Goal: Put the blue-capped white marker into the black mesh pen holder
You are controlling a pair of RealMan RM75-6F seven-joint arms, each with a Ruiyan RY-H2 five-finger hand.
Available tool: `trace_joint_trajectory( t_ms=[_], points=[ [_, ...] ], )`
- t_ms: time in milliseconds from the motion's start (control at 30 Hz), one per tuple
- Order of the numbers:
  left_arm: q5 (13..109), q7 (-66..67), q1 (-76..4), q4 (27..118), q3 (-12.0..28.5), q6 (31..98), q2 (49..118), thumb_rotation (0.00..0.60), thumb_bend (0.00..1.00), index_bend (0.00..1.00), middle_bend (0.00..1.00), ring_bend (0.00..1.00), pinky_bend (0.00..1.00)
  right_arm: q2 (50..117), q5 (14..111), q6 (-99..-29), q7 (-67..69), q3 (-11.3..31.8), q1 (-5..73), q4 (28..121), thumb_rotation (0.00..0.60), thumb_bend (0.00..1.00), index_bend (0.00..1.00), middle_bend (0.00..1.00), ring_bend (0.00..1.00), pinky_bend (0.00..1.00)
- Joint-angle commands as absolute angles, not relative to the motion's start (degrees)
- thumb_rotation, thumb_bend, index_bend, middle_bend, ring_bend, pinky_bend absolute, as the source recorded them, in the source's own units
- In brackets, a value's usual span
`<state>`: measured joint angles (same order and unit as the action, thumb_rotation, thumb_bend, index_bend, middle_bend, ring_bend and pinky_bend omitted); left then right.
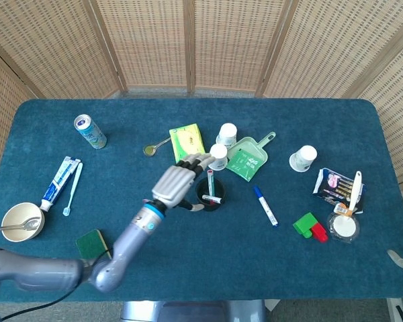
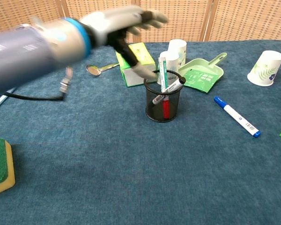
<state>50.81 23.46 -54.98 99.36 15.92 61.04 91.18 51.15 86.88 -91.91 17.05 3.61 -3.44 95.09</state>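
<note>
The left hand hangs above the table just left of the black mesh pen holder, its fingers stretched out flat and spread, with nothing in its grasp; in the chest view it is blurred, so finer detail of the fingers cannot be made out. The holder stands upright near the middle of the blue cloth-covered table and has several pens leaning in it, among them a red one and a white one with a black cap. The blue-capped white marker lies flat on the cloth to the right of the holder, well apart from it and from the hand, its blue cap pointing toward the far side. Just beyond the holder are a green dustpan, two white paper cups and a green box, with a spoon left of the box. A drink can stands at the far left, and a toothpaste tube and toothbrush lie nearer on that side, beside a bowl and a green sponge. Another paper cup stands upside down on the right. The tip of the right hand shows only at the lower right edge of the head view.
</note>
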Motion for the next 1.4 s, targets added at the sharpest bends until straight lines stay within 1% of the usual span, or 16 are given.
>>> trace_joint_trajectory(
  t_ms=[33,100,133,200,333,400,500,567,667,833,1000,1067,1200,1400],
  points=[
    [51.0,28.2,-49.9,110.1,12.6,65.0,79.0,0.600,0.03,0.00,0.00,0.00,0.00,51.3,86.9,-92.0,16.3,3.6,-3.5,95.3,0.600,0.00,0.08,0.00,0.00,0.00],
    [52.1,28.5,-48.1,112.9,11.6,66.4,74.7,0.600,0.02,0.00,0.00,0.00,0.00,51.4,86.9,-92.0,15.5,3.6,-3.5,95.5,0.600,0.00,0.08,0.00,0.00,0.00],
    [53.3,28.7,-46.4,114.5,10.5,67.7,71.7,0.600,0.03,0.00,0.00,0.00,0.00,51.6,86.9,-92.1,14.7,3.6,-3.5,95.6,0.600,0.00,0.08,0.00,0.00,0.00],
    [55.2,28.2,-44.0,116.7,8.8,68.8,67.6,0.600,0.03,0.00,0.00,0.00,0.00,51.9,86.8,-92.0,13.7,3.6,-3.4,95.8,0.600,0.00,0.08,0.00,0.00,0.00],
    [59.1,25.5,-38.5,119.2,5.2,71.5,59.9,0.600,0.03,0.00,0.00,0.00,0.00,52.5,86.3,-91.5,11.2,3.7,-3.1,96.3,0.600,0.00,0.08,0.00,0.00,0.00],
    [61.3,23.0,-35.5,119.2,3.4,72.8,56.7,0.600,0.03,0.00,0.00,0.00,0.00,52.8,86.3,-91.0,10.0,3.6,-2.9,96.6,0.600,0.00,0.08,0.00,0.00,0.00],
    [64.9,19.1,-32.5,118.4,1.6,73.7,53.9,0.600,0.03,0.01,0.00,0.00,0.00,53.3,86.1,-90.7,8.3,3.7,-2.7,97.0,0.600,0.00,0.09,0.00,0.00,0.00],
    [68.2,13.4,-28.4,116.4,-0.3,75.8,51.5,0.600,0.03,0.02,0.00,0.00,0.00,54.1,85.9,-90.0,5.9,3.5,-2.3,97.6,0.600,0.00,0.09,0.00,0.00,0.00],
    [72.6,6.7,-24.4,112.9,-1.7,78.2,50.3,0.600,0.03,0.02,0.00,0.00,0.00,55.5,86.0,-89.5,2.6,3.4,-1.8,98.8,0.600,0.00,0.09,0.00,0.00,0.00],
    [77.8,-0.1,-19.0,107.4,-3.3,83.0,51.3,0.600,0.03,0.01,0.00,0.00,0.01,58.2,87.0,-88.4,-3.5,3.5,-0.4,101.0,0.600,0.00,0.10,0.00,0.00,0.00],
    [81.0,-5.3,-14.3,103.9,-4.2,86.9,52.5,0.600,0.03,0.06,0.00,0.00,0.03,62.4,86.6,-85.9,-12.2,4.5,2.3,105.9,0.600,0.00,0.10,0.00,0.00,0.00],
    [82.0,-6.1,-13.2,103.3,-4.4,87.7,52.7,0.600,0.03,0.07,0.00,0.00,0.03,63.9,86.1,-83.7,-15.2,4.8,3.9,107.8,0.600,0.00,0.10,0.00,0.00,0.00],
    [84.7,-6.2,-11.7,103.3,-4.1,89.8,52.6,0.600,0.03,0.07,0.00,0.00,0.04,67.4,82.7,-79.6,-22.0,6.3,7.3,111.1,0.600,0.00,0.10,0.00,0.00,0.00],
    [86.5,-7.5,-10.8,103.6,-3.5,89.7,52.1,0.600,0.03,0.07,0.00,0.00,0.05,73.6,75.3,-75.6,-31.1,8.8,11.9,113.9,0.600,0.00,0.10,0.00,0.00,0.00]
  ],
)
